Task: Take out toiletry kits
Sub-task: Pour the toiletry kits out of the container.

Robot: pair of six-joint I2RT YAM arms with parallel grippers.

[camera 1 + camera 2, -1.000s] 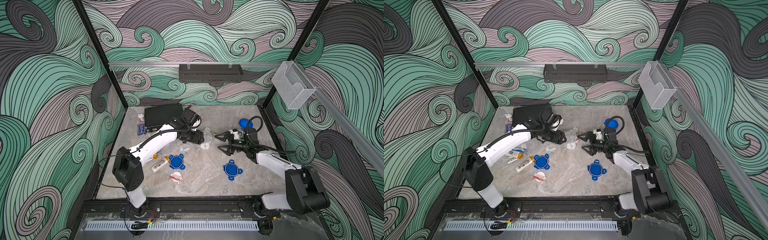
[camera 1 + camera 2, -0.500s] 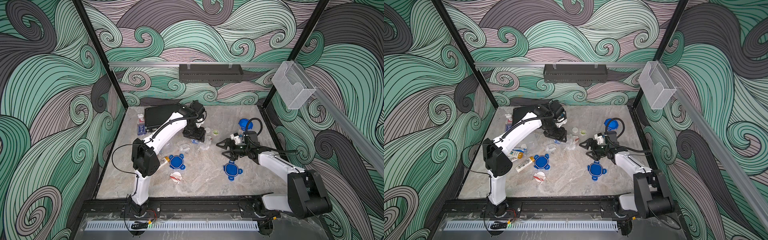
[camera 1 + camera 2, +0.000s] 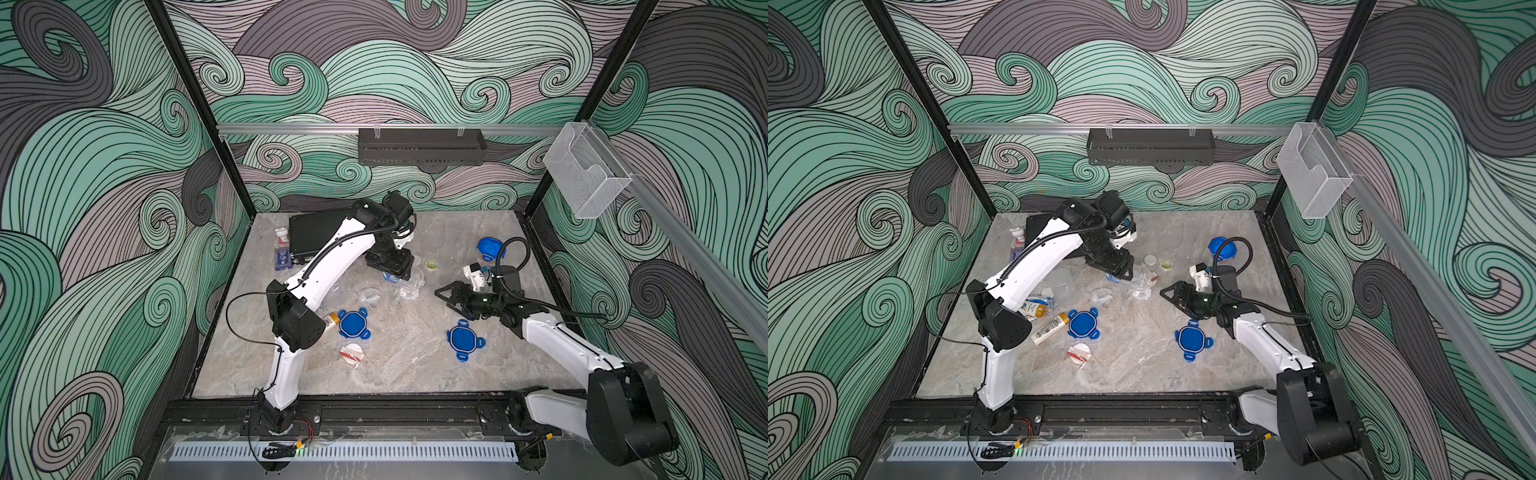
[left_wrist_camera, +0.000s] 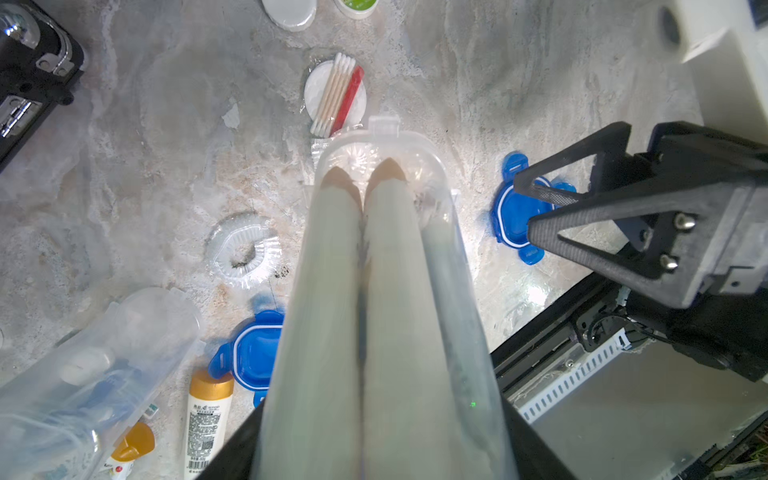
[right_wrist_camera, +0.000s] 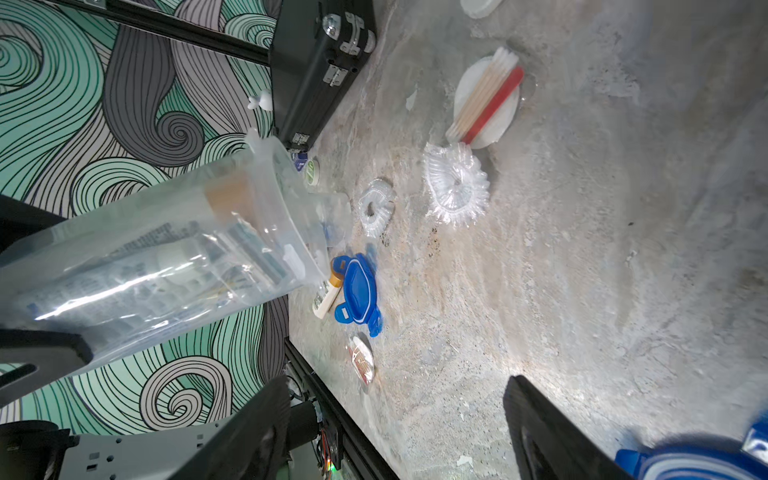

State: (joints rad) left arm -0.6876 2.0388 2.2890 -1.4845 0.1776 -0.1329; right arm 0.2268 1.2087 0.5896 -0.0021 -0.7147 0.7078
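Over the middle of the grey marbled counter (image 3: 407, 370): a tilted clear plastic tub (image 5: 166, 249) of toiletries, mouth down.

The left end effector (image 3: 394, 270) clamps the tub's closed end. Two white bottles with orange-gold caps (image 4: 332, 291) lie inside, caps toward the open rim. The right end effector (image 3: 444, 297) stands nearby, jaws wide apart with nothing between them. More kit pieces lie on the counter: a round white packet of cotton swabs (image 4: 335, 99) and a gold-capped white bottle (image 3: 1050, 328) just beside a blue clip lid (image 3: 1084, 324). The tub looks light, thin-walled and slick, and it would likely flex under a hard squeeze, so a grip across its closed end suits it. The bottles seem stiff, light and prone to roll, so they are best pinched across the middle. The flat packet offers only its edge.
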